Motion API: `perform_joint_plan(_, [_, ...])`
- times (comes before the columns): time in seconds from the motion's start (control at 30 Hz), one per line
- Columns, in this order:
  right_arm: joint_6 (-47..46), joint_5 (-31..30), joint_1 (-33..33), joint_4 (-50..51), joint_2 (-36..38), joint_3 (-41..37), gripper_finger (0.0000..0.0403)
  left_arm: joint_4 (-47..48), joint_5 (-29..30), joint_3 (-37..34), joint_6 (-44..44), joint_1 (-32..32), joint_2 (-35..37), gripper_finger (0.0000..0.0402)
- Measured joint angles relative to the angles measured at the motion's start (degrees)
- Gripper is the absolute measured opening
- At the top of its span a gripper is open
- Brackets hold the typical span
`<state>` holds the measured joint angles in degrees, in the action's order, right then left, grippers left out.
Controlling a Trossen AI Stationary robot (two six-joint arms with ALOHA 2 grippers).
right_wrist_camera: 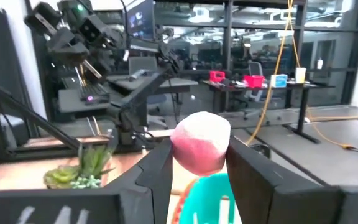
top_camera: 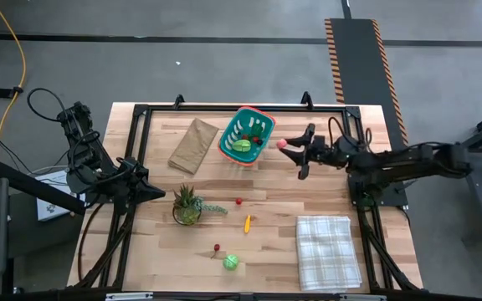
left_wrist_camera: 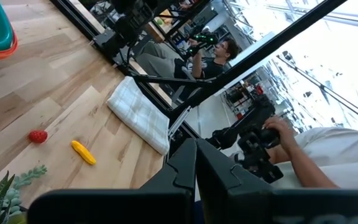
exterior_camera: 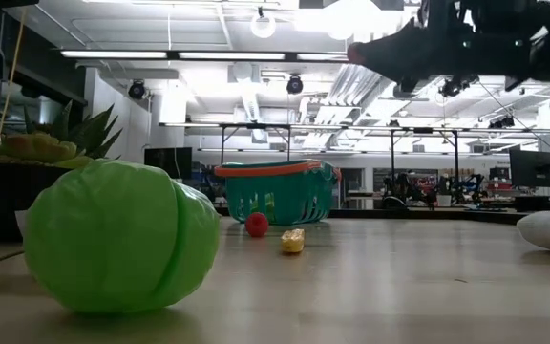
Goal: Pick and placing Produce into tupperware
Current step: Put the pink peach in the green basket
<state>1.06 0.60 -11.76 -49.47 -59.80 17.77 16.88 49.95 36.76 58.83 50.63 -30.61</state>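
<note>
While right gripper [top_camera: 289, 147] clamps pink produce piece [right_wrist_camera: 201, 141] just beside tupperware [top_camera: 246, 135], left gripper [top_camera: 159, 193], fingers together, waits nr potted plant [top_camera: 187, 203]. Low view: green piece [exterior_camera: 120, 249] blocks foreground; wrist view shows person [left_wrist_camera: 319, 160].

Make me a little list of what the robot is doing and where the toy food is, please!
right gripper: shut on a pink toy piece, held in the air just beside the basket
left gripper: shut, waiting at the left table edge
basket: teal with orange rim, already holds a green piece and a dark red piece
still on the table: green round toy, yellow piece, two small red pieces
other things: potted plant, paper bag, checked cloth
</note>
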Motion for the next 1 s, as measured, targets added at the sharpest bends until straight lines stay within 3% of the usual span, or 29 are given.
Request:
perform_joint_plan(0.33, [5.2, -0.3, -5.0, 22.8, 7.9, 8.0, 0.0124, 0.0, 0.0, 0.0, 0.0, 0.0, 0.0, 0.0001])
perform_joint_plan(0.73, [5.7, -1.8, -9.1, 36.6, 7.7, 15.1, 0.0124, 0.0, 0.0, 0.0, 0.0, 0.0, 0.0, 0.0001])
perform_joint_plan(1.0, [11.3, -2.1, -10.3, 52.8, 5.5, 25.6, 0.0124, 0.0, 0.0, 0.0, 0.0, 0.0, 0.0, 0.0001])
